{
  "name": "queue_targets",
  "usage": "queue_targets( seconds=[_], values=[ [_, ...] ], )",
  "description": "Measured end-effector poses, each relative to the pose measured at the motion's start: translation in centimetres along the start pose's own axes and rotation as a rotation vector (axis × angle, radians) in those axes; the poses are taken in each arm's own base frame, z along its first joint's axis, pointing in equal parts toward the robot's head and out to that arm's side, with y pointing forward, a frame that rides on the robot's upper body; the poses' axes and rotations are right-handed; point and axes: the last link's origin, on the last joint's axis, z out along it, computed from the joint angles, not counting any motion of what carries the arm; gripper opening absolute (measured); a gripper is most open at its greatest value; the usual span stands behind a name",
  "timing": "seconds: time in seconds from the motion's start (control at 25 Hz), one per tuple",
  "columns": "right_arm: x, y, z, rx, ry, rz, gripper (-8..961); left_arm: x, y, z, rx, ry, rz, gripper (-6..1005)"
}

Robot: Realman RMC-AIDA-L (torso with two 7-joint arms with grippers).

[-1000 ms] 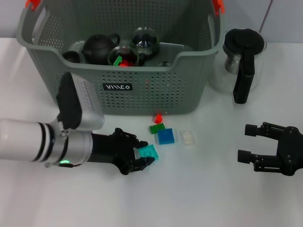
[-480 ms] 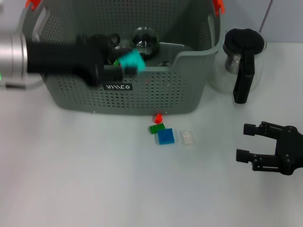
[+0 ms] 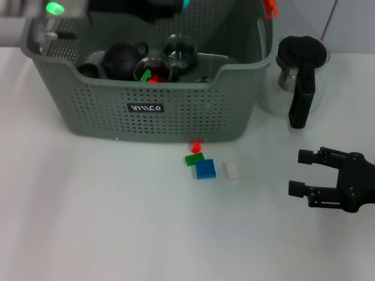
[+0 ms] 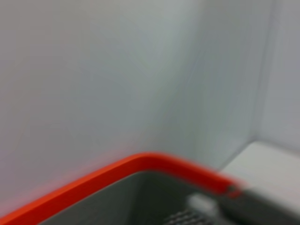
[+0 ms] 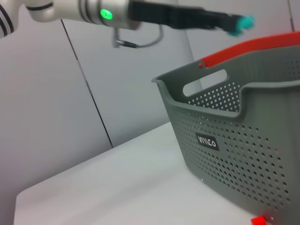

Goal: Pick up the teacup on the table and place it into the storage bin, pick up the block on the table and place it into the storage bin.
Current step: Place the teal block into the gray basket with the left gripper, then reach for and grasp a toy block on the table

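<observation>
The storage bin [image 3: 176,111] is a grey perforated basket with orange handle clips at the back of the table. It also shows in the right wrist view [image 5: 243,136] and its orange rim in the left wrist view [image 4: 140,161]. My left gripper [image 3: 176,3] is high above the bin, shut on a teal block [image 5: 241,22]. In the bin lie a dark teapot [image 3: 122,58], glass cups [image 3: 179,50] and small blocks [image 3: 149,75]. On the table in front of the bin lie red [image 3: 196,146], green [image 3: 194,158], blue [image 3: 205,168] and clear [image 3: 232,170] blocks. My right gripper [image 3: 297,172] is open and empty at the right.
A glass kettle [image 3: 299,70] with a black lid and handle stands to the right of the bin. The white table [image 3: 88,222] stretches in front of the bin.
My left gripper took the teal block from the table, lifted it up and back, and now holds it above the bin. The right gripper has barely shifted.
</observation>
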Motion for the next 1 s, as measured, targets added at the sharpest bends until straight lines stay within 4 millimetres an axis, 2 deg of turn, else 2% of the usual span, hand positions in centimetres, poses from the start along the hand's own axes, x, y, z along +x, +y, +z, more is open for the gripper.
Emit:
queue_targets(
  seconds=[0.12, 0.24, 0.48, 0.6, 0.68, 0.84, 0.88, 0.92, 1.0],
  values=[
    [0.0, 0.0, 0.1, -0.001, 0.0, 0.001, 910, -1.8, 0.1, 3.6, 0.111, -0.092, 0.053, 397],
    [0.0, 0.0, 0.1, -0.001, -0.001, 0.001, 910, -2.8, 0.3, 5.4, 0.172, -0.157, 0.074, 398],
    [0.0, 0.0, 0.2, -0.001, -0.003, 0.004, 911, -3.0, 0.1, 5.8, 0.205, -0.184, 0.011, 406],
    [0.0, 0.0, 0.2, 0.0, -0.004, 0.004, 911, -2.9, -0.1, 5.3, 0.215, -0.154, -0.017, 414],
    [0.1, 0.0, 0.3, 0.0, -0.004, 0.004, 911, -2.7, -0.2, 4.5, 0.223, -0.114, -0.035, 458],
    [0.1, 0.1, 0.2, 0.002, -0.006, 0.007, 911, -2.7, 0.6, 1.2, 0.177, 0.011, -0.076, 547],
    [0.1, 0.1, 0.2, 0.005, -0.007, 0.008, 911, -3.2, 1.2, -0.9, 0.122, 0.068, -0.073, 569],
    [0.2, 0.0, 0.2, 0.007, -0.009, 0.009, 911, -3.2, 1.2, -0.9, 0.122, 0.068, -0.073, 591],
    [0.2, 0.0, 0.1, 0.01, -0.009, 0.009, 911, -4.3, 1.9, -2.8, 0.068, 0.111, -0.052, 635]
  ],
)
